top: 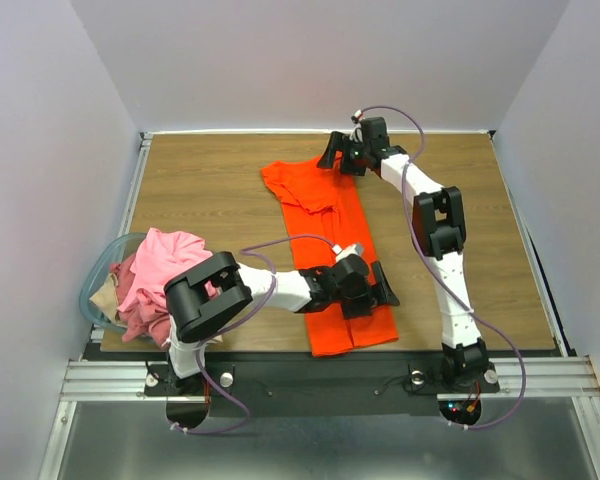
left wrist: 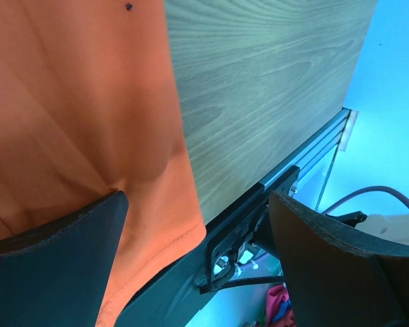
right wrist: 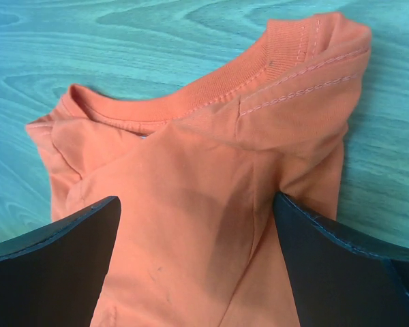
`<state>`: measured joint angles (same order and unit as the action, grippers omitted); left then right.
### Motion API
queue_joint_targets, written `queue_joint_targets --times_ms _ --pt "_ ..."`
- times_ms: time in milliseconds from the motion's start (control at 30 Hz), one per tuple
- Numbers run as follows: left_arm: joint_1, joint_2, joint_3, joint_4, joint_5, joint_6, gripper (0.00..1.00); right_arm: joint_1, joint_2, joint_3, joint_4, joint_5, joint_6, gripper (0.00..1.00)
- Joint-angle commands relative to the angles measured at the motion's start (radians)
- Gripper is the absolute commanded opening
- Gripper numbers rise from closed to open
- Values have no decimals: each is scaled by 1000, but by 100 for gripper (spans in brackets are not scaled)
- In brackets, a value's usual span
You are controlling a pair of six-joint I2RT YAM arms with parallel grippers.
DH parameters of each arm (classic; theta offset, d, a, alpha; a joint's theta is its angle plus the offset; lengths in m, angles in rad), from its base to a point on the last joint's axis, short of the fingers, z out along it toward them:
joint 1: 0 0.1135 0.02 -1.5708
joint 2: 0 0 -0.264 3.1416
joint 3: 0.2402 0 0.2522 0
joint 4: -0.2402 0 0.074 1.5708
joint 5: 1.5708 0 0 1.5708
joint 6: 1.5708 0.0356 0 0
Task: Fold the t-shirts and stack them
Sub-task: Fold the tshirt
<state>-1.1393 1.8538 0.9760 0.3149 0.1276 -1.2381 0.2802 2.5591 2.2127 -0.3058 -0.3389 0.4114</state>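
We find the bright orange-red cotton t-shirt seemingly folded lengthwise only, beneath the left gripper and right gripper, both spread open; crumpled pink t-shirts leftward lie unfolded.

Orange-red cloth t-shirt: matt knit, ribbed collar. Brown table top: smooth wood grain, slight sheen. Silver edge rail: brushed metal. Clear bluish basket: glossy plastic.

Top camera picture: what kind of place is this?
Probably a robot lab booth: plain walls box in a wooden table, with a left arm and right arm bolted to a metal rail.
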Motion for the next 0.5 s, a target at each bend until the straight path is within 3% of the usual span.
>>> queue_joint_targets --times_ms 0,300,467 --pt "-34 -17 15 -258 -80 31 98 -26 -43 -27 -52 -47 33 100" --pt "-151 -185 158 -496 -335 101 98 -22 -408 -168 -55 49 24 100" --pt "-198 -273 112 -566 -399 88 98 -22 -722 -496 -55 191 29 100"
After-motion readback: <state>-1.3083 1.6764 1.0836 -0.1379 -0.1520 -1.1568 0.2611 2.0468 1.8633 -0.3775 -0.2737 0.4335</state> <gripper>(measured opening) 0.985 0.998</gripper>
